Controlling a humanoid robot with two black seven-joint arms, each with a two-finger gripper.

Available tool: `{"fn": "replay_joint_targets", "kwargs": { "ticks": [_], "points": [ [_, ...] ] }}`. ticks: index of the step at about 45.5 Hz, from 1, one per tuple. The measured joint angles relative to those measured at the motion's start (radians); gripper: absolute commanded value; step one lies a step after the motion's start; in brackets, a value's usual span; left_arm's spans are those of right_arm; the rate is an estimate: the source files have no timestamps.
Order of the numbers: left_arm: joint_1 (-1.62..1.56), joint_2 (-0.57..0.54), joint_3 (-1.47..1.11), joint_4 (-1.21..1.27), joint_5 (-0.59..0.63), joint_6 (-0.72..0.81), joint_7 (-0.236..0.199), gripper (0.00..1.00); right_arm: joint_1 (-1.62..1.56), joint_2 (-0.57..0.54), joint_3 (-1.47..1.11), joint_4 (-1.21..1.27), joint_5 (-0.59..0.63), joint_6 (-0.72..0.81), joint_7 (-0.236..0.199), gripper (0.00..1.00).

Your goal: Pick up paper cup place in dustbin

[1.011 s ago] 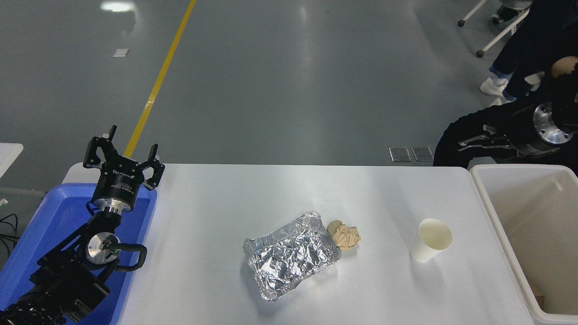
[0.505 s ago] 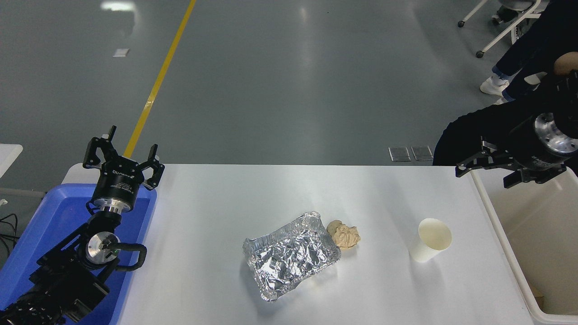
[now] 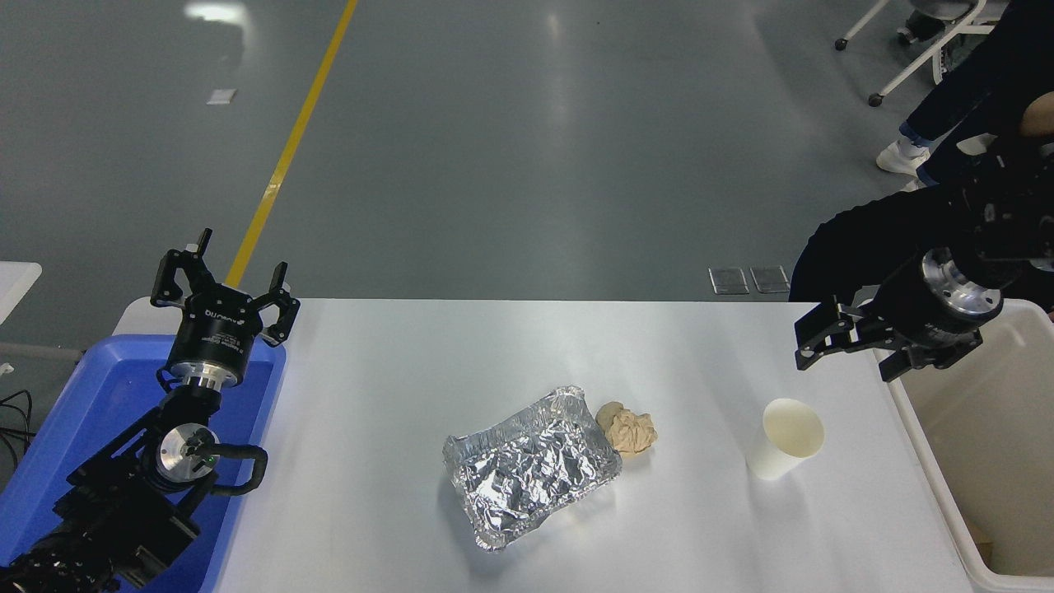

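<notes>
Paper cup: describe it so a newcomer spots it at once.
On the white table, look toward the off-white dustbin at the right edge. Just left of it stands the paper cup, upright and open. It is smooth plain white, unlike the crumpled tan paper ball and foil tray.

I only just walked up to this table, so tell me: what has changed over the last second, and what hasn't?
The right gripper, open and empty, has swung in from the right edge, down and leftward, and now hangs above the small white paper cup without touching it. Nothing was grasped or released. The cup, the crumpled foil tray, the tan paper ball, the off-white plastic dustbin and the parked left gripper stayed put.
</notes>
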Motion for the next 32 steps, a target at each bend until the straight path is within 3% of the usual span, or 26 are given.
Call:
{"fn": "replay_joint_targets", "kwargs": {
  "ticks": [32],
  "points": [
    [0.001,0.0,0.0,0.0,0.0,0.0,0.0,0.98,-0.321,0.009,0.01,-0.2,0.003,-0.183,0.0,1.0]
  ]
}}
